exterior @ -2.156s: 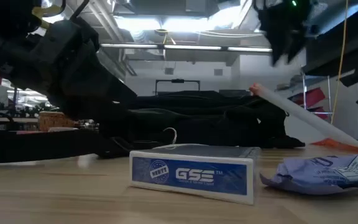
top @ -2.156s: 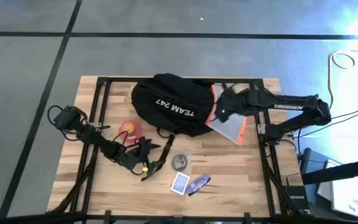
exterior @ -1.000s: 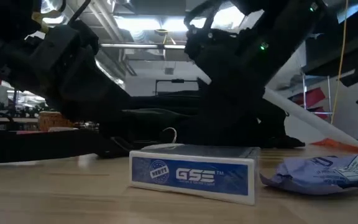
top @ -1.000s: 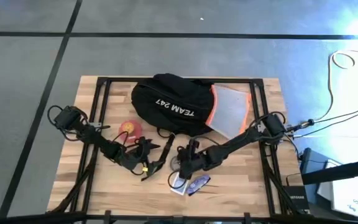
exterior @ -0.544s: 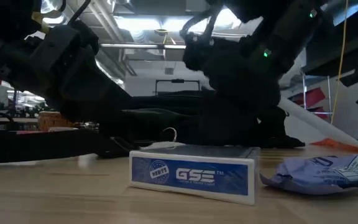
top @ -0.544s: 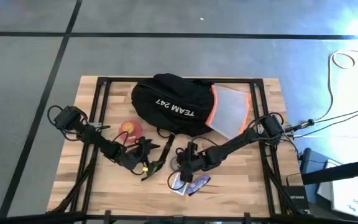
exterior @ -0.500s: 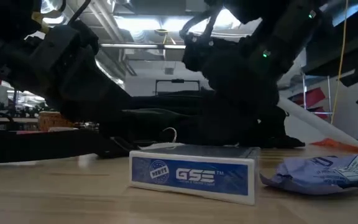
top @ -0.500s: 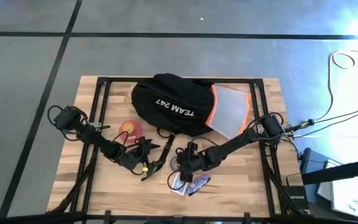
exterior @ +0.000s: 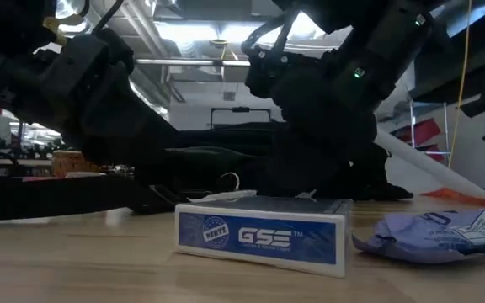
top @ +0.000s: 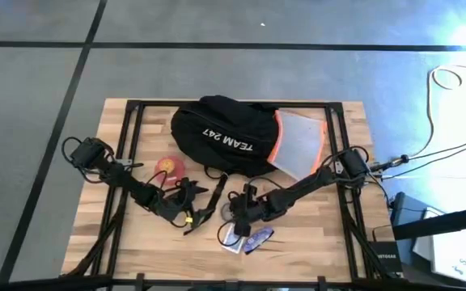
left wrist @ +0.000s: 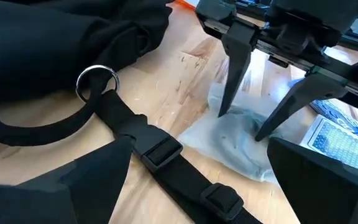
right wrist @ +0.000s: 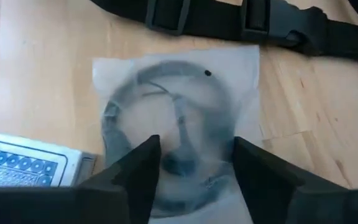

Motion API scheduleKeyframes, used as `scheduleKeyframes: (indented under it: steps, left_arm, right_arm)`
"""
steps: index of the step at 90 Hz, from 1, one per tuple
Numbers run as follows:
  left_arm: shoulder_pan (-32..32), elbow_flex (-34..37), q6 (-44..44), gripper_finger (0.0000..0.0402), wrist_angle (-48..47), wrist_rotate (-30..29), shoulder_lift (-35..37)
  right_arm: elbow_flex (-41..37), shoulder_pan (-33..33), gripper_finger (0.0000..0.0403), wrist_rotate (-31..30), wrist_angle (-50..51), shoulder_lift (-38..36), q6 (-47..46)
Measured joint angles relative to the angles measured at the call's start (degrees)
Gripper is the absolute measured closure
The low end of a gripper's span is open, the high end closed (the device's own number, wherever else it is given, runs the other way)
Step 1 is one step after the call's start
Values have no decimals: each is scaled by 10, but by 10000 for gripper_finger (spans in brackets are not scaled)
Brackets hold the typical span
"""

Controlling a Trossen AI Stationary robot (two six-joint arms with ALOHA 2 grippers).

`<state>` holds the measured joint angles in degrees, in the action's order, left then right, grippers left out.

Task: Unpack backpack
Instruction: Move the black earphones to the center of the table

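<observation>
The black backpack (top: 217,136) with white lettering lies at the table's far middle, and one strap (left wrist: 160,152) trails toward the near side. A clear bag holding a coiled dark cable (right wrist: 173,121) lies flat on the table in front of it. My right gripper (left wrist: 241,124) stands open over this bag, fingers pointing down, one tip at the bag's edge and one over its middle. My left gripper (top: 203,207) rests open just left of the bag, beside the strap, with nothing between its fingers. My right gripper's open fingertips (left wrist: 258,135) come down on the clear bag (left wrist: 238,143) from above. Whether they touch the plastic, I cannot tell. The bag lies flat on the table.
An orange-edged clear folder (top: 298,144) leans on the backpack's right side. A blue card box (exterior: 259,231) and a crumpled blue packet (exterior: 436,231) lie near the front edge. A red round item (top: 168,166) sits left of the backpack. A metal ring (left wrist: 97,79) hangs on the strap.
My right gripper has let go of the orange-edged folder at the far right, which now leans on the backpack. It has swung toward the table's near middle and come down over the clear bag, sinking a little more in the last second.
</observation>
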<state>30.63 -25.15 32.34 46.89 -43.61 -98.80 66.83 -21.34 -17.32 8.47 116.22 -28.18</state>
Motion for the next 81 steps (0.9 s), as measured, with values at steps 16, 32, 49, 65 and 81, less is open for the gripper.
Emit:
scheduleKeyframes:
  steps: [16, 32, 49, 65, 81]
  left_arm:
    - [0, 0, 0, 38, 0, 0, 0]
    - [0, 0, 1, 38, 6, -10, 0]
    - [1, 0, -1, 38, 12, -11, 1]
    - [1, 0, -24, 38, 53, 2, 3]
    - [2, 0, -44, 38, 68, 15, 19]
  right_arm:
    - [0, 0, 261, 0, -1, 0, 0]
    - [-1, 0, 271, 10, -12, 1, 2]
    - [-1, 0, 272, 12, -13, 1, 2]
    - [-1, 0, 272, 14, -16, 1, -3]
    - [-1, 0, 272, 14, -19, 2, -3]
